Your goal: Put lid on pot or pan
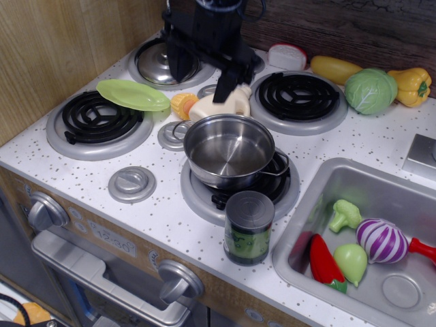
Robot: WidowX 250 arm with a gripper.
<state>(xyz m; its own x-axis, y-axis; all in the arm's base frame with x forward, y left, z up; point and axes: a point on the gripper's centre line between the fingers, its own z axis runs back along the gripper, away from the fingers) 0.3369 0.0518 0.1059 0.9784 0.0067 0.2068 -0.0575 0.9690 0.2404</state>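
Note:
The shiny steel pot (pixel 229 150) stands uncovered on the front right burner, its thin dark loop handles pointing left and right. The domed steel lid (pixel 151 63) lies on the back left burner, partly hidden behind my arm. My black gripper (pixel 201 73) hangs open and empty just right of the lid, one finger (pixel 176 67) over the lid's right side and the other finger (pixel 227 82) above a cream toy bottle (pixel 225 105). It is behind and to the left of the pot.
A light green plate (pixel 132 94) rests on the front left burner (pixel 95 119). A dark green can (pixel 248 227) stands in front of the pot. Grey knob discs (pixel 131 184) lie on the counter. The sink (pixel 402 293) on the right holds toy vegetables. More toy vegetables line the back wall.

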